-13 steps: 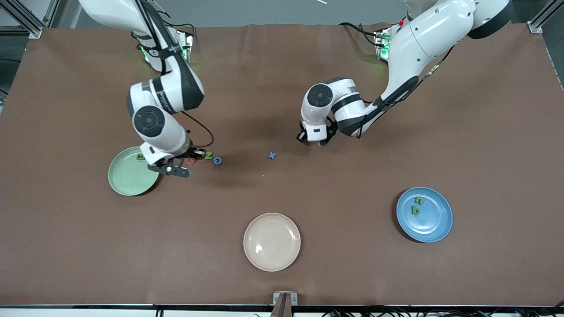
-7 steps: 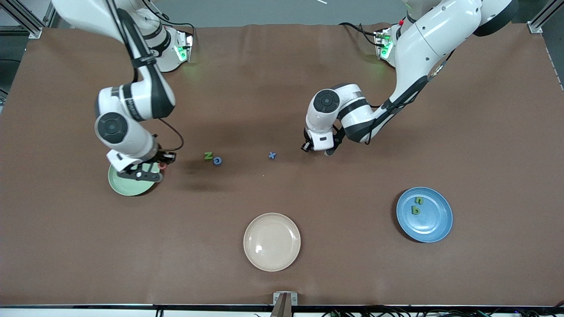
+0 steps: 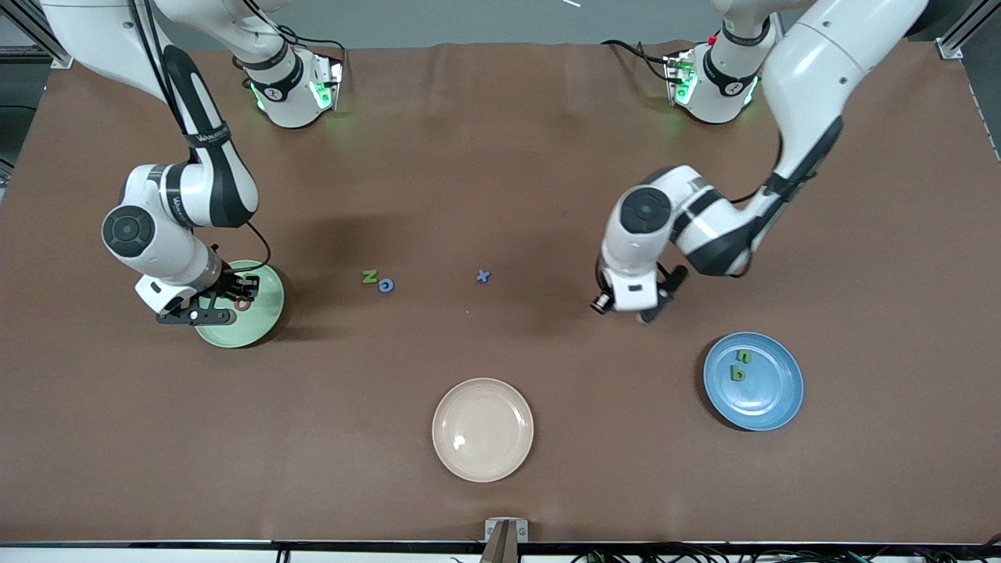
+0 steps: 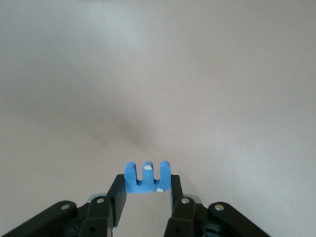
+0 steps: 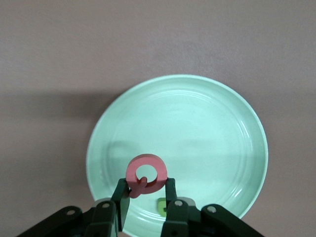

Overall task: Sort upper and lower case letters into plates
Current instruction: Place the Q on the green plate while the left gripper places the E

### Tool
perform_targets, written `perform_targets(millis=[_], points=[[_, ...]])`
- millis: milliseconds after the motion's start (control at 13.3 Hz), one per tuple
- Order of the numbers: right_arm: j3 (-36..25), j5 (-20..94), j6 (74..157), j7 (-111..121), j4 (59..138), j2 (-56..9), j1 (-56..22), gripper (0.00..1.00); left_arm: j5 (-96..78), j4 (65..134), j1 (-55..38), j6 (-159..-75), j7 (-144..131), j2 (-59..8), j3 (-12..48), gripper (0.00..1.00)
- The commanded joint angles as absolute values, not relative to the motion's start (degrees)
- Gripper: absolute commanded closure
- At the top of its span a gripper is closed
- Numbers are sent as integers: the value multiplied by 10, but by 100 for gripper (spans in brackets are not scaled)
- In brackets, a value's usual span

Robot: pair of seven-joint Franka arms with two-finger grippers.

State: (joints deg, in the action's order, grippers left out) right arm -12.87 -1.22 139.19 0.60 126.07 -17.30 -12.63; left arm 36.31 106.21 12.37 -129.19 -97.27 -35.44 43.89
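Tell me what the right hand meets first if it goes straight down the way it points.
Probably the mint green plate: the right hand, holding a red letter, hangs over its bowl.

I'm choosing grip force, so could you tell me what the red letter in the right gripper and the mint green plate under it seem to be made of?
Red letter: probably foam or soft plastic; matte, thick, with rounded edges.
Mint green plate: likely hard plastic or melamine, perhaps glazed ceramic; smooth and glossy, with faint concentric rings.
The right gripper is shut on the letter.

Three plates [image 3: 735, 407], eight letters [image 3: 482, 276], two in pincers [image 5: 146, 195].
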Motion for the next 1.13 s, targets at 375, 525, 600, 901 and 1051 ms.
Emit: perform_targets(millis=[375,525,600,901,1051], points=[[-114,84,1428,86,1266,-227,-114,78,371,1009,302,-1284,-640,-388,432,95],[-114,85,1431,85,1266,-233,-114,76,371,989,316,-1287,-567,-404,403,90],[-114,85,1431,85,1266,-233,-115,71,370,985,314,-1287,-556,-404,398,85],[-114,84,1409,83,1263,-214,-121,3,371,977,313,-1282,-526,-395,397,0],[-113,85,1379,78,1253,-199,-130,2,370,960,313,-1270,-505,-384,402,0]])
